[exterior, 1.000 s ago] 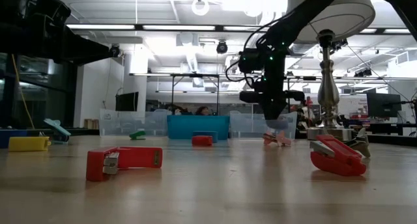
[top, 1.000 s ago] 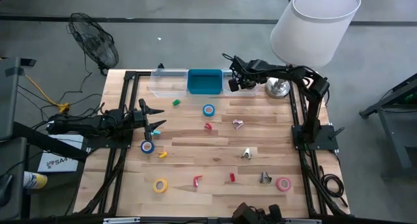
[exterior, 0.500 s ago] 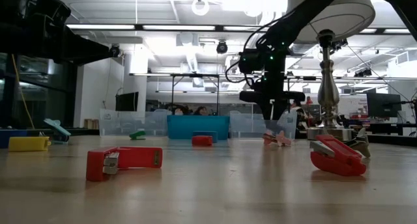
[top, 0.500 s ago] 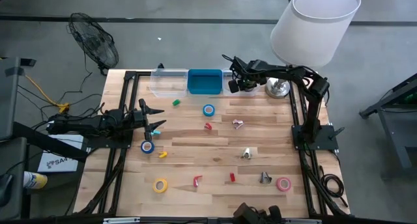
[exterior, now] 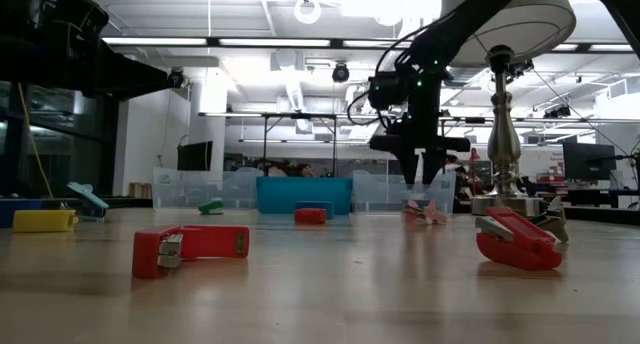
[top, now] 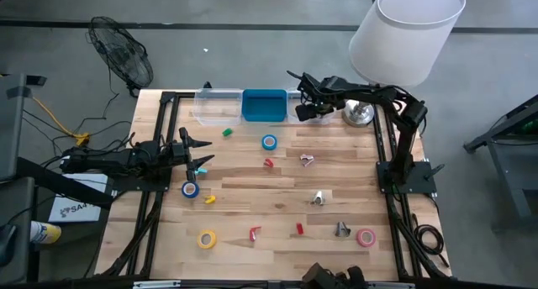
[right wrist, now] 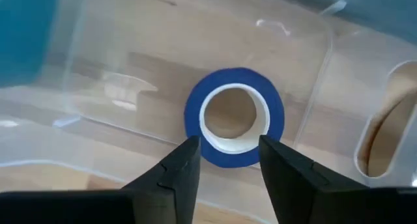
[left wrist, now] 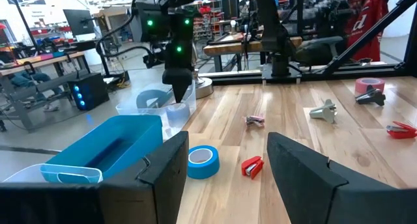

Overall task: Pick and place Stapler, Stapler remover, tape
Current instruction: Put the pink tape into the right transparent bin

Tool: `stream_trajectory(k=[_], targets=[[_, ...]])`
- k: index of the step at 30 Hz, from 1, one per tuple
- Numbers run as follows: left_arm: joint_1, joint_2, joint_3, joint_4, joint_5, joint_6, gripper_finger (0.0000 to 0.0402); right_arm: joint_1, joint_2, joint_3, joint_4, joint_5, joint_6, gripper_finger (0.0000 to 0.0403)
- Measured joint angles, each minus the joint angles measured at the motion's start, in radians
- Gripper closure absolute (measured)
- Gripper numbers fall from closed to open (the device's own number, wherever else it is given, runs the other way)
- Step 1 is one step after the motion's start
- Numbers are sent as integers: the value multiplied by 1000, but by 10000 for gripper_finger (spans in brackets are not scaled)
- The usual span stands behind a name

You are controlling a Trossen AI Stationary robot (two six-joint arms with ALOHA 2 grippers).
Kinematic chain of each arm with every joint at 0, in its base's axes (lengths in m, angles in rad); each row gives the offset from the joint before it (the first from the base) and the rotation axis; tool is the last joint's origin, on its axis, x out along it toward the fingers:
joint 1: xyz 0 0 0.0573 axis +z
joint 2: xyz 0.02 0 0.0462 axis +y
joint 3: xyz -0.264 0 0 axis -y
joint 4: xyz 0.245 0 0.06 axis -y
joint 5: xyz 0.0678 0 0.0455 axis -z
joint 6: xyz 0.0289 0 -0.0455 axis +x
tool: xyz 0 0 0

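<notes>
The blue tape roll (right wrist: 234, 117) you are after lies flat in the clear bin (right wrist: 117, 68) just beside the blue bin (top: 264, 105). Your right claw (right wrist: 225, 160) hangs released above it; your left claw (top: 198, 152) waits open, well apart.

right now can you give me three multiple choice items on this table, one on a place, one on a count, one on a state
1. Where is the blue tape roll seen past the right tool?
A. in a clear bin
B. on the lamp base
C. off the table

2. How many bright blue bins stand on the table?
A. one
B. three
C. five

3. How is the left tool?
A. open, empty
C. shut on a stapler
B. shut on a fan

Key: 1 A, clear walls surround the roll; 2 A, only one shows from above; 3 A, its fingers stand apart with nothing between.
</notes>
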State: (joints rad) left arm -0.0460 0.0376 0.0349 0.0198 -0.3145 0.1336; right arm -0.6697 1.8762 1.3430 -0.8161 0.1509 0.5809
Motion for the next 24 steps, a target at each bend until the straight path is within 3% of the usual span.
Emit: stream_trajectory(k=[7,15,24], targets=[[0,0,0,0,0,0,197,10,-58,0,21,-34,-48,254],[0,0,0,0,0,0,197,71,-138,1,-13,-163,-62,257],[0,0,0,0,0,0,197,223,-187,1,-278,-256,-58,262]])
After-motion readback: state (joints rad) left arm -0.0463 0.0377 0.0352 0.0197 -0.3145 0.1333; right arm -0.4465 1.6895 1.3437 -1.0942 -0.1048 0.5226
